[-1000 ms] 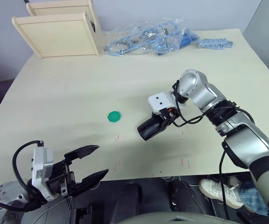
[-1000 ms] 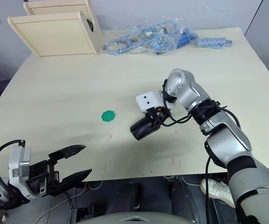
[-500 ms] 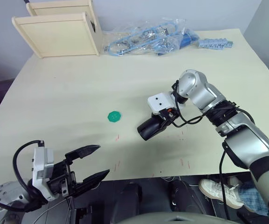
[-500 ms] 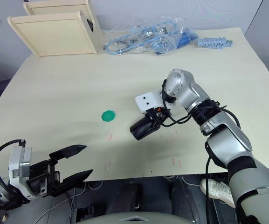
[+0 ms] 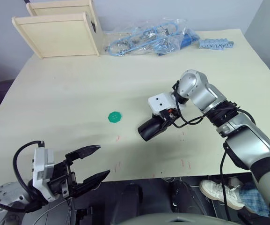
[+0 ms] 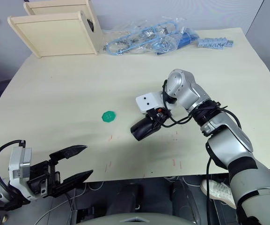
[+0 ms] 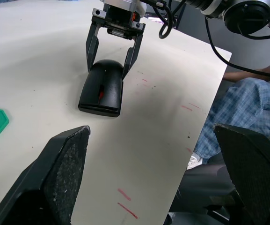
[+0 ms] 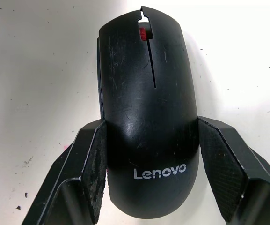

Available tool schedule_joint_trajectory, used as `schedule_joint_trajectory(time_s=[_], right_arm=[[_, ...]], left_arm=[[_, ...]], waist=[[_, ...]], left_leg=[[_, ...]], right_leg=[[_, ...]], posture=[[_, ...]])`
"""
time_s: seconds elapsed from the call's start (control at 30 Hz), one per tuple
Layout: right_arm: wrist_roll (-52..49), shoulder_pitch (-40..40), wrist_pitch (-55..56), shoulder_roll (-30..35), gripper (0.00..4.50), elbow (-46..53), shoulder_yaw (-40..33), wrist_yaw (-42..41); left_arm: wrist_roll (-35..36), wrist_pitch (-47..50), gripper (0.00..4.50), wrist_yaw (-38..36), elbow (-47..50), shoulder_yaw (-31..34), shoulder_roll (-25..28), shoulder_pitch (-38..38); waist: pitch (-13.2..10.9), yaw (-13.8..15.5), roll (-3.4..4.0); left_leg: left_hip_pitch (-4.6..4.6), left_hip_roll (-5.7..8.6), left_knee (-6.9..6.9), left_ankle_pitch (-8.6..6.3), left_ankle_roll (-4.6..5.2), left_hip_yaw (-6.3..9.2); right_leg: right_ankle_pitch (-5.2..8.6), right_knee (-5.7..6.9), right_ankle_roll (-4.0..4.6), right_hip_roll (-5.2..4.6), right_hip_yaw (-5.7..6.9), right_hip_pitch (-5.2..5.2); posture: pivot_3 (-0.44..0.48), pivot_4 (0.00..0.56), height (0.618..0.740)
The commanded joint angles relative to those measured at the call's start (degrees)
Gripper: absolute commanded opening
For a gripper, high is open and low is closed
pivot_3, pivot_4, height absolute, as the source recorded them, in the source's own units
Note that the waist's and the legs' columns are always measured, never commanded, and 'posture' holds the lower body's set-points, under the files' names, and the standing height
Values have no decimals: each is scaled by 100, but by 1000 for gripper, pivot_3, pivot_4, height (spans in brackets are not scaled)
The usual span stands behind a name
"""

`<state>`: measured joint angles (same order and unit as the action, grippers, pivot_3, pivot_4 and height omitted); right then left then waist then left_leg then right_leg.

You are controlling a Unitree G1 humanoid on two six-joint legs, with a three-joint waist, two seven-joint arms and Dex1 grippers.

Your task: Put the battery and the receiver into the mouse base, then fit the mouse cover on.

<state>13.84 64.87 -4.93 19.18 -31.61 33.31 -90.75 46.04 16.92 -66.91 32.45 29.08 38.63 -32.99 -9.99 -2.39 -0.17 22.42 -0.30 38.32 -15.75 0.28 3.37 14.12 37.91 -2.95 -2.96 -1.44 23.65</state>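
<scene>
Assembly looks finished: mouse cover (image 8: 146, 117) sits on the mouse, just beside the green disc (image 5: 114, 117). Right gripper (image 7: 110, 55) fingers grip it; left gripper (image 5: 91, 162) fingers spread, empty.

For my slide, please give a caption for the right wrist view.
Right gripper fingers grip the covered mouse above the table.

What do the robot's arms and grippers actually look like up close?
The right arm is silver-grey metal with rounded joints, black bands and loose black cables. Each wrist carries a white box. The left gripper and right gripper each have two black, tapering fingers with finely textured inner pads.
</scene>
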Motion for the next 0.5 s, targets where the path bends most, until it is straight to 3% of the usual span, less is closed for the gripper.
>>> schedule_joint_trajectory(time_s=[0.03,0.5], right_arm=[[69,-65,-100,31,2400,257,64,16],[56,-88,-140,17,2400,324,60,-8]], left_arm=[[-11,-98,4500,-20,130,20,-25,-63],[-86,-179,4500,-113,61,10,-105,-113]], waist=[[0,1,0],[0,-1,0]], left_leg=[[0,0,0,0,0,0],[0,0,0,0,0,0]], right_leg=[[0,0,0,0,0,0],[0,0,0,0,0,0]], posture=[[0,150,740],[0,150,740]])
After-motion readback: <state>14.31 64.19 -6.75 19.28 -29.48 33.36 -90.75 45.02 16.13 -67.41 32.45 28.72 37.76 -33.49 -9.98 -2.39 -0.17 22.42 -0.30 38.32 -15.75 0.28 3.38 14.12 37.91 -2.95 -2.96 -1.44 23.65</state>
